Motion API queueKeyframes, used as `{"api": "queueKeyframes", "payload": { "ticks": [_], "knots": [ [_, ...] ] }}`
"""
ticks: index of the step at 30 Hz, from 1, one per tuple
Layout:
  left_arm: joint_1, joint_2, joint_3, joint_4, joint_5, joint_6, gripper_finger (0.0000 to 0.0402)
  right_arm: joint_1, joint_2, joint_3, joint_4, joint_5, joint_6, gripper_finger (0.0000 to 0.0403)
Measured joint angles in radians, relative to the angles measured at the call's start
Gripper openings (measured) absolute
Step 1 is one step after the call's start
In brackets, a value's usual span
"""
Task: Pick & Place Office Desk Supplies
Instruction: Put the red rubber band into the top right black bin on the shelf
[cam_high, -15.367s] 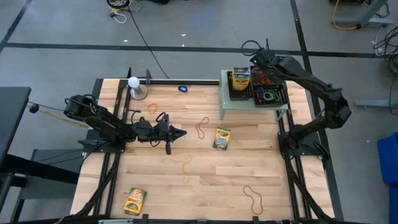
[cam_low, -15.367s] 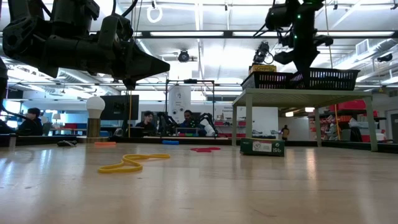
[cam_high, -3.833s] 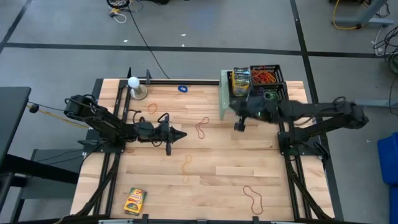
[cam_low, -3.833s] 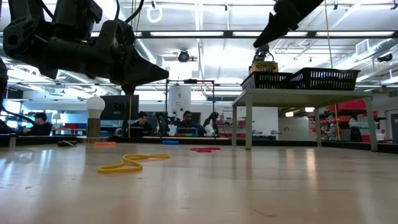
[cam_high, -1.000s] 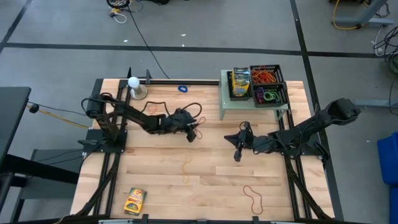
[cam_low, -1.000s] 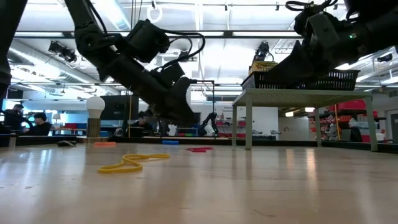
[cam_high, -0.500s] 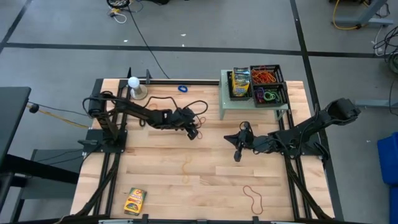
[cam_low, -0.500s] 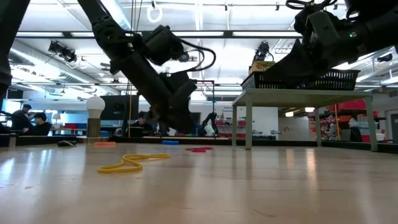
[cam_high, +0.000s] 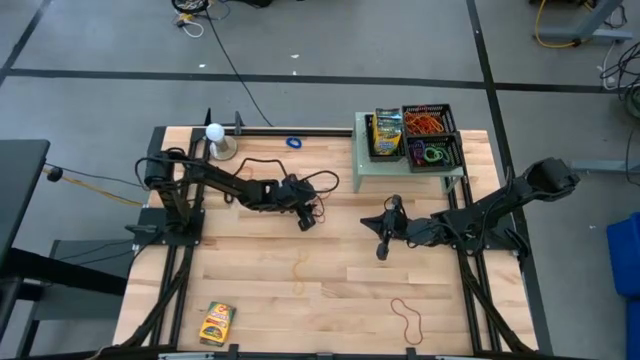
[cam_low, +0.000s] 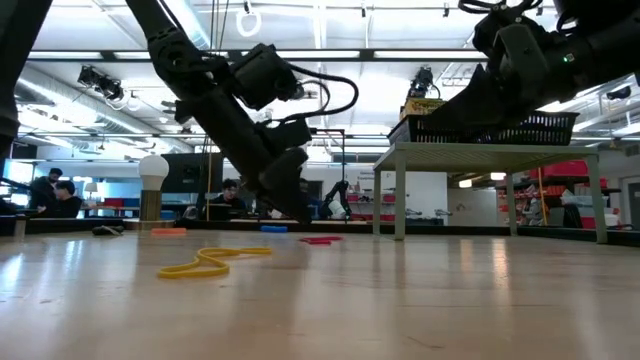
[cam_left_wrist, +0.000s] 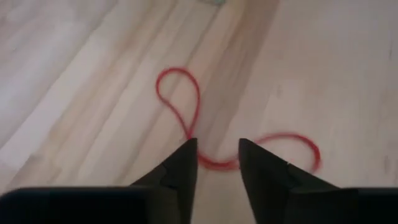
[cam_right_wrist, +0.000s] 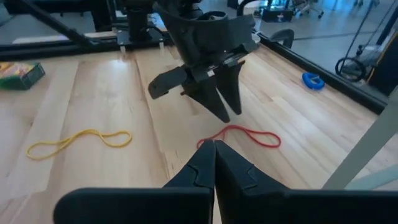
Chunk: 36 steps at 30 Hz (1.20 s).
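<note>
Overhead, high view: left gripper (cam_high: 308, 217) poised over mid-table; right gripper (cam_high: 380, 247) well apart, fingers together, holding nothing.
Low view: yellow band (cam_low: 212, 262) lies nearer the camera than the left gripper.
Left wrist view: red rubber band (cam_left_wrist: 211, 134) crosses between parted fingertips (cam_left_wrist: 185, 163); bare wood all round.
Right wrist view: red band lies between the grippers.

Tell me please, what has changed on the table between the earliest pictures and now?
The crayon box from the table's middle is gone. The left hand moved over the red rubber band, open astride it. The right hand, shut, left the baskets for mid-table. The yellow band and the near crayon box stayed.
</note>
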Motion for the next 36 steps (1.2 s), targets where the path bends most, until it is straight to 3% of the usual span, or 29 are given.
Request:
{"api": "queueKeyframes", "payload": {
  "ticks": [8, 10, 13, 22, 25, 29, 36],
  "knots": [
    [-0.019, -0.02, -0.002, -0.039, 0.02, 0.027, 0.0017, 0.0, 0.0, 0.0, -0.009, -0.002, -0.057, 0.0005],
    [-0.018, -0.02, -0.002, -0.035, 0.053, 0.027, 0.0008, 0.0, 0.0, 0.0, -0.012, -0.002, -0.057, 0.0005],
    [-0.02, -0.02, -0.002, -0.031, 0.049, 0.016, 0.002, 0.0, 0.0, 0.0, -0.009, -0.002, -0.058, 0.0005],
    [-0.063, -0.02, 0.016, -0.056, -0.047, 0.053, 0.0112, 0.0, 0.0, 0.0, -0.009, -0.003, -0.058, 0.0005],
    [-0.062, -0.02, 0.06, -0.122, -0.035, 0.035, 0.0111, 0.0, 0.0, 0.0, -0.009, -0.004, -0.058, 0.0005],
    [-0.063, -0.02, 0.096, -0.207, -0.097, -0.023, 0.0105, 0.0, 0.0, 0.0, -0.009, -0.005, -0.058, 0.0005],
    [-0.025, 0.017, 0.098, -0.216, -0.083, -0.097, 0.0105, 0.0, 0.0, 0.0, -0.009, -0.005, -0.057, 0.0005]
  ]
}}
